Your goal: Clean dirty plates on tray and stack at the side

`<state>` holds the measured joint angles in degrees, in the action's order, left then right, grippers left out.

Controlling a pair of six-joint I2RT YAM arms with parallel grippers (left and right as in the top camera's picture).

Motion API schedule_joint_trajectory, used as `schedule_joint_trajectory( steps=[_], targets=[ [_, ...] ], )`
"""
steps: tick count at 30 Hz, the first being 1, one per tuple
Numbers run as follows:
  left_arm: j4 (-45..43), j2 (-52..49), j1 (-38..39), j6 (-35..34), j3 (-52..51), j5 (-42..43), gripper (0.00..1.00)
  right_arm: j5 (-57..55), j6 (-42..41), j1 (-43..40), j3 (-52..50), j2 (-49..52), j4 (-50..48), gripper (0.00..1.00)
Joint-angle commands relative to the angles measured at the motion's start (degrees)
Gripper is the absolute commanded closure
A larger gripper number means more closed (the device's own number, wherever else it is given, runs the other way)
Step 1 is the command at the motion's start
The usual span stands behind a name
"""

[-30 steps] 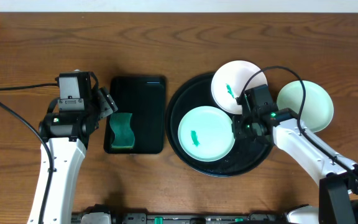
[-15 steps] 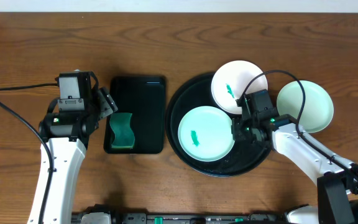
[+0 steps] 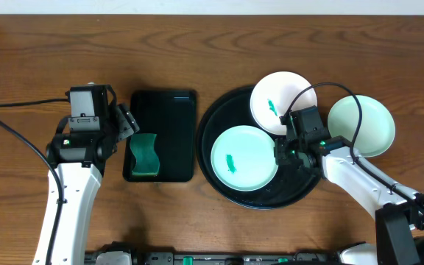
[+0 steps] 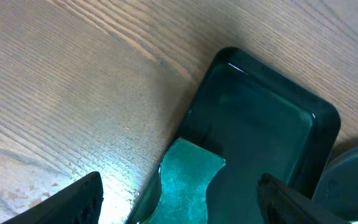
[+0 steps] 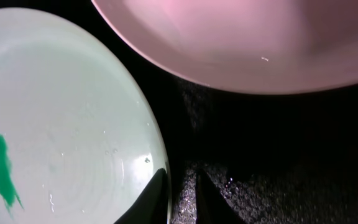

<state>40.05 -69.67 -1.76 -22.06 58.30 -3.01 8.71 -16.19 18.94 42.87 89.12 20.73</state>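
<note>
The round black tray (image 3: 219, 112) holds a mint-green plate (image 3: 243, 157) with a green smear and, at its back rim, a white plate (image 3: 278, 101) with a green smear. A second mint-green plate (image 3: 363, 125) lies on the table right of the tray, with no smear showing. My right gripper (image 3: 284, 153) is at the right rim of the tray's mint plate. In the right wrist view its fingers (image 5: 182, 199) are close together astride that plate's rim (image 5: 61, 124), under the white plate (image 5: 241, 37). My left gripper (image 3: 135, 129) is open.
A rectangular black tray (image 3: 164, 118) left of the round one holds a green sponge (image 3: 145, 153). In the left wrist view the open left fingers (image 4: 179, 199) hover over the sponge (image 4: 188, 180) and this tray (image 4: 260, 118). Wet wood lies to its left.
The right gripper was already at the mint plate's rim a second ago and has barely moved since. The left arm has not moved.
</note>
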Motion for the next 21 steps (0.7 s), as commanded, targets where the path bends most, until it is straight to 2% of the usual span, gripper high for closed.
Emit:
schedule_joint_trajectory(
  steps=[1, 7, 21],
  targets=[
    [0.0, 0.0, 0.1, 0.0, 1.0, -0.7, 0.21, -0.7, -0.8, 0.2, -1.2, 0.1, -0.9, 0.87],
    [0.0, 0.0, 0.1, 0.0, 1.0, -0.7, 0.2, -0.7, -1.0, 0.2, -1.4, 0.1, -1.3, 0.91],
    [0.0, 0.0, 0.1, 0.0, 1.0, -0.7, 0.21, -0.7, -1.9, 0.3, -1.4, 2.3, -2.4, 0.91]
  ],
)
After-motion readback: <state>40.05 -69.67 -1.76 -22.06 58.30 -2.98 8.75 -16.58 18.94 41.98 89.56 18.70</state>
